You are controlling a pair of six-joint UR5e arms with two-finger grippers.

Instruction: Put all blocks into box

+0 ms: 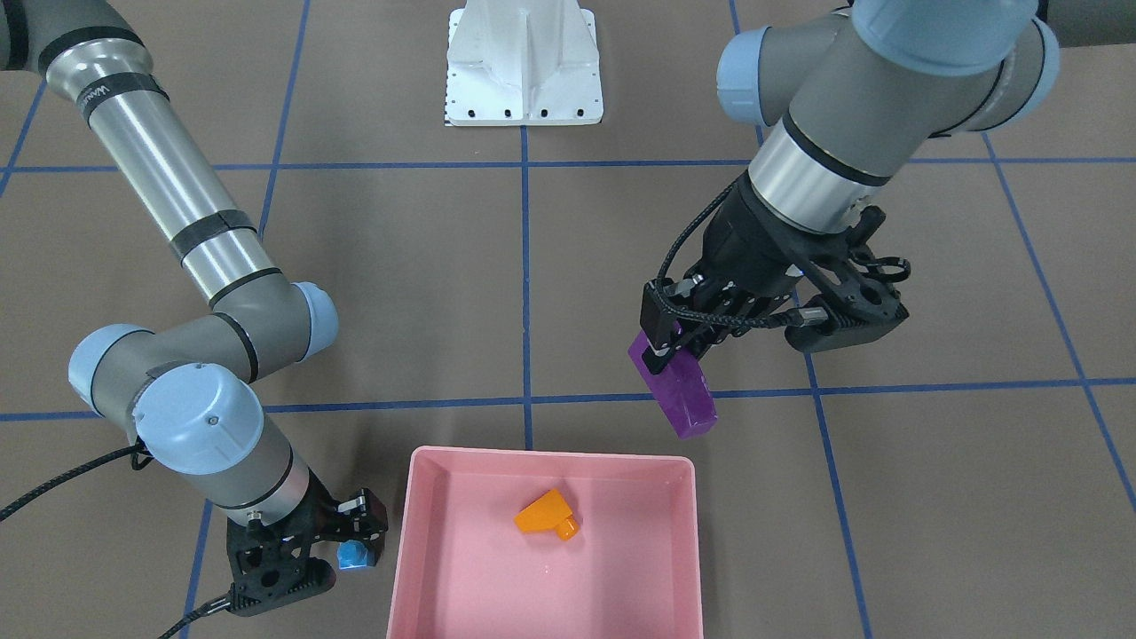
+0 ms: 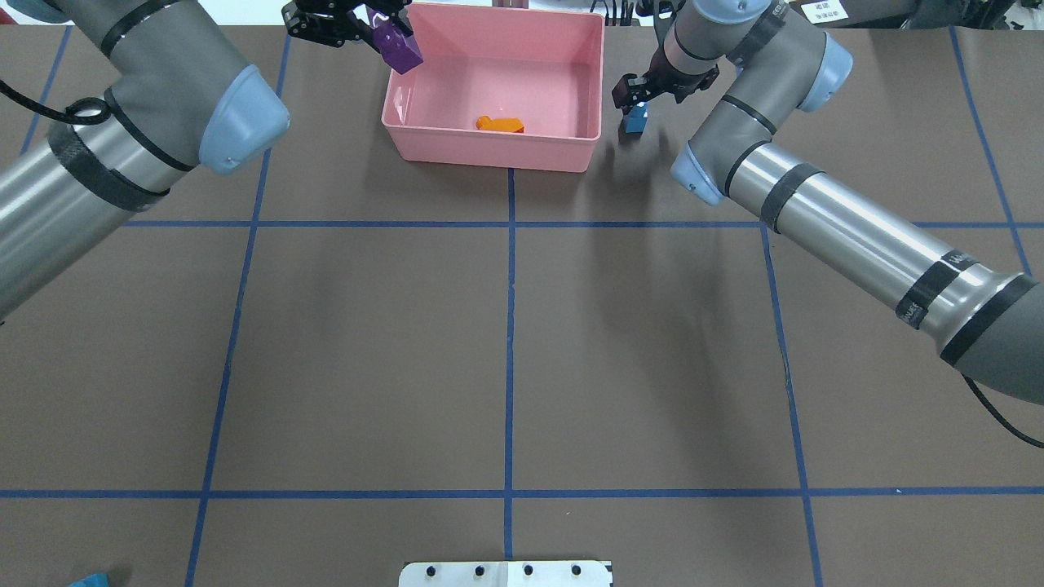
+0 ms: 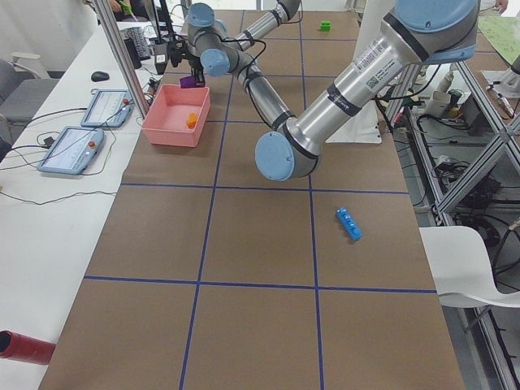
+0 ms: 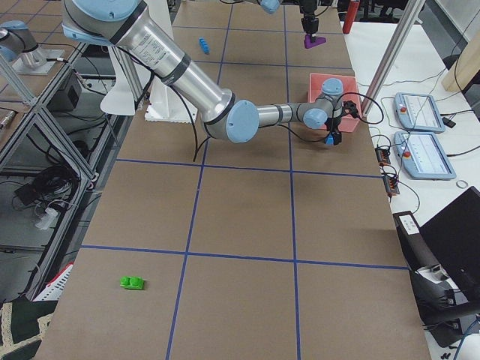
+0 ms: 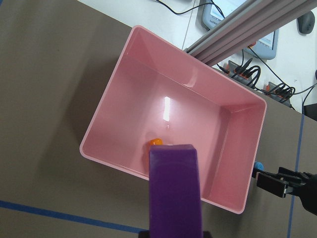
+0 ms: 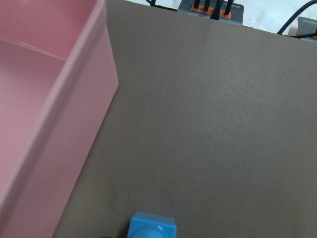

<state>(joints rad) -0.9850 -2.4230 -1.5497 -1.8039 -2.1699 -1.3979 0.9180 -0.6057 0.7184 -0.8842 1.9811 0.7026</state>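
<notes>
One of five blocks is in: orange sloped block [image 1: 546,515] lies on the floor of the pink box [image 1: 550,455]. One more is in hand. Purple sloped block [image 1: 680,392] is clamped in the left gripper [image 1: 661,348], raised, at the box corner on that arm's side; wrist view looks down into the box, so a drop looks close. Small blue cube [image 1: 354,556] is between the right gripper's open fingers, just outside the opposite box wall, not over the rim yet; can't tell if it's clear of the table. Two untouched: long blue bar [image 3: 349,225] and green two-stud block [image 4: 133,283], each well apart from the box, at opposite ends of the table. Roughly a fifth done; four to go.
</notes>
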